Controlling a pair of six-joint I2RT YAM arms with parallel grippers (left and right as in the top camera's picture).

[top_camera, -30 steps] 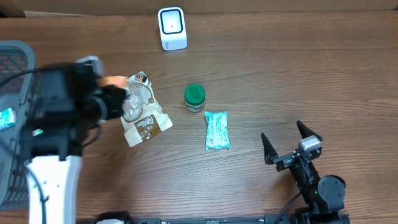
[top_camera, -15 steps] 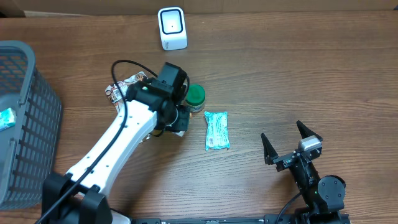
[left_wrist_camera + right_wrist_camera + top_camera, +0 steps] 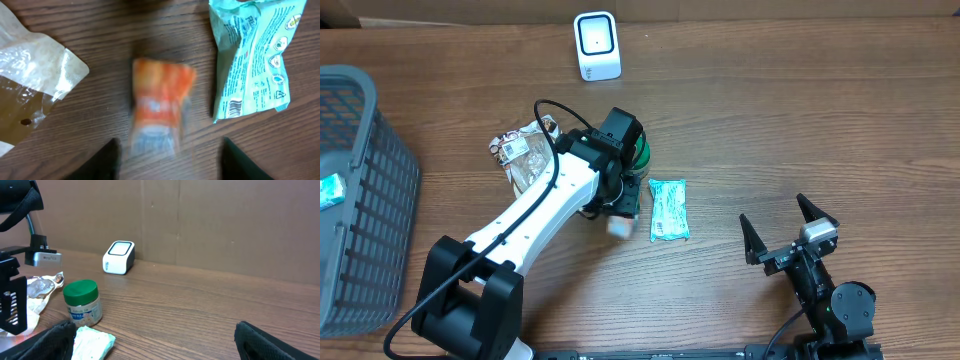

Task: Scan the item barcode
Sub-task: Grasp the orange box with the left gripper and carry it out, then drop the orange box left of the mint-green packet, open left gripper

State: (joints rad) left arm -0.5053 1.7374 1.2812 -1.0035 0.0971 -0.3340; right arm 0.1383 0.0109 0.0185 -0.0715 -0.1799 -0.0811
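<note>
Edges: a grey mesh basket [image 3: 360, 200] is seen at the left edge of the brown wood-grain desk [image 3: 800, 120]; a white box-shaped scanner [image 3: 597, 45] is set near the far edge.
Open room: bare wood is shown from the scanner across to the far right of the desk.
Crowded middle: a clear-and-brown pouch [image 3: 525, 155], a green-lidded jar [image 3: 82, 302] and a teal printed packet [image 3: 668, 210] are grouped around the left arm.
Item look: the small orange plastic packet [image 3: 162, 107] is blurred and paler at its lower end; no barcode can be made out.
Item place: it is found between the pouch and the teal packet, touching neither; whether it rests on the wood cannot be told.
Left pincer [image 3: 169, 150]: the jaws are parted and nothing is held; the orange packet is seen just beyond the gap, touched by neither finger.
Right pincer [image 3: 772, 208]: it is spread wide and empty at the front right, well apart from the item.
</note>
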